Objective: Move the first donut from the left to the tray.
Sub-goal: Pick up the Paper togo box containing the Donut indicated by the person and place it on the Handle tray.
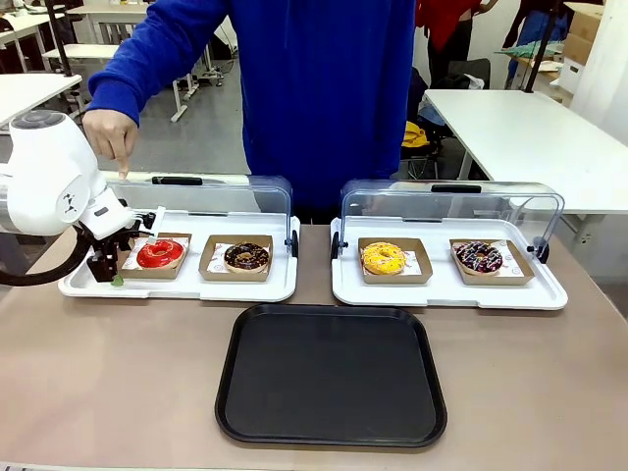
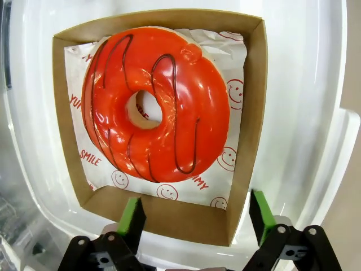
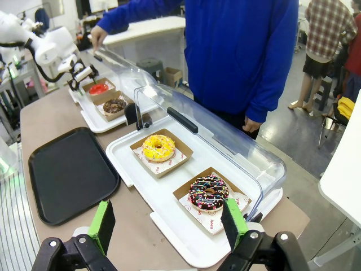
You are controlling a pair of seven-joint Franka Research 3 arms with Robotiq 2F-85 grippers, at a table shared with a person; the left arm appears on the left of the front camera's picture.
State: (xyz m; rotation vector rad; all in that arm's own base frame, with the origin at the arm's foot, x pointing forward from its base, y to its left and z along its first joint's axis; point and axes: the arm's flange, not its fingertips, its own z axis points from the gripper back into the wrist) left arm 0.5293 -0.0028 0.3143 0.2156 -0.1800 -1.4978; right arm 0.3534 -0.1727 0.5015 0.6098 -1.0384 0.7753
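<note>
**Left pincer (image 2: 196, 212) lined up on the donut (image 2: 152, 104) box (image 2: 248, 113)**

Pincer spread wide, holding nothing; donut sits in its box straight ahead of the pads, not yet lifted; box's near wall and one corner lie between the pads, one pad just outside a side wall; looks set to pinch cardboard, not glaze; lid (image 1: 226, 196) stands open beyond the donut, a person's hand (image 1: 110, 132) at its top edge, probably keeping it clear; tray (image 1: 334, 378) lies well off to the pincer's side, bare, ready to receive; right pincer (image 3: 169, 226) also wide and empty, hanging well apart over the other donuts
</note>
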